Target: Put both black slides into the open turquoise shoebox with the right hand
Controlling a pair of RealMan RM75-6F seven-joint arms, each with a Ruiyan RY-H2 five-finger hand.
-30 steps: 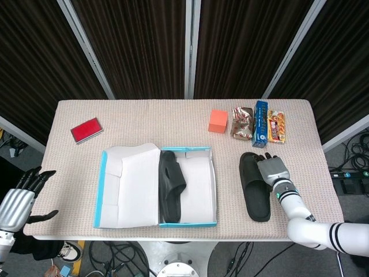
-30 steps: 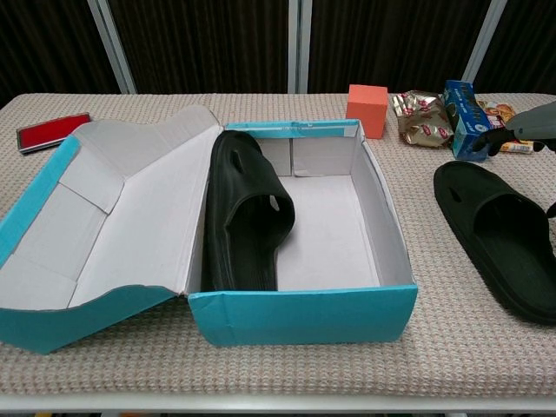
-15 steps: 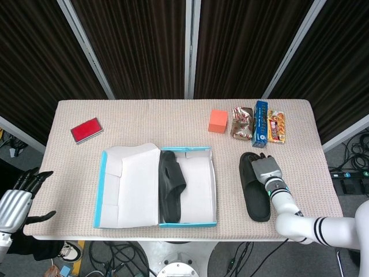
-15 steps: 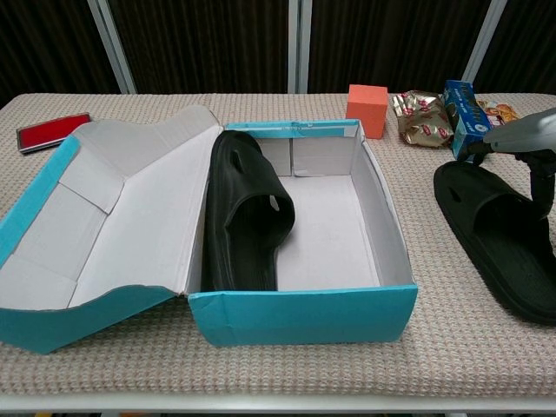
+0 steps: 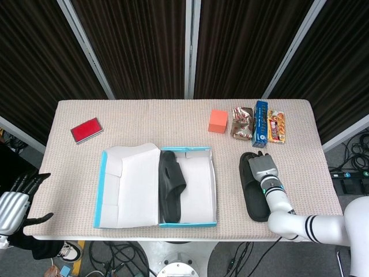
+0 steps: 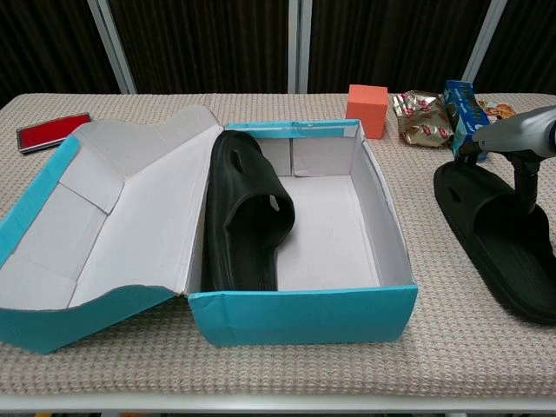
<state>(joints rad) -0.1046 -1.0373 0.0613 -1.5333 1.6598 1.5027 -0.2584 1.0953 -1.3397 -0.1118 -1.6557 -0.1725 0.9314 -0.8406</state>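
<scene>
Right hand (image 5: 263, 168) is down over the second slide (image 5: 254, 187), palm covering the toe end while the heel sticks out toward the table's front edge; from the chest view a finger (image 6: 524, 178) drops onto the strap area, so it looks like it's setting up a grasp, though whether the fingers have actually closed on the slide I cannot tell. That slide lies flat on the table (image 5: 144, 121), well to the right of the shoebox (image 5: 187, 224), sole down, an easy approach from above for this arm. Inside the box, 1 slide (image 5: 171, 186) is already stowed, propped on its side against the left wall, which leaves the right half of the floor free, clearly room kept for its partner. The lid (image 5: 130, 184) is folded flat open to the left, out of the way. Left hand (image 5: 16, 202) hangs off the table's left front corner, fingers apart, holding nothing; sensible, since this job belongs to the right.
</scene>
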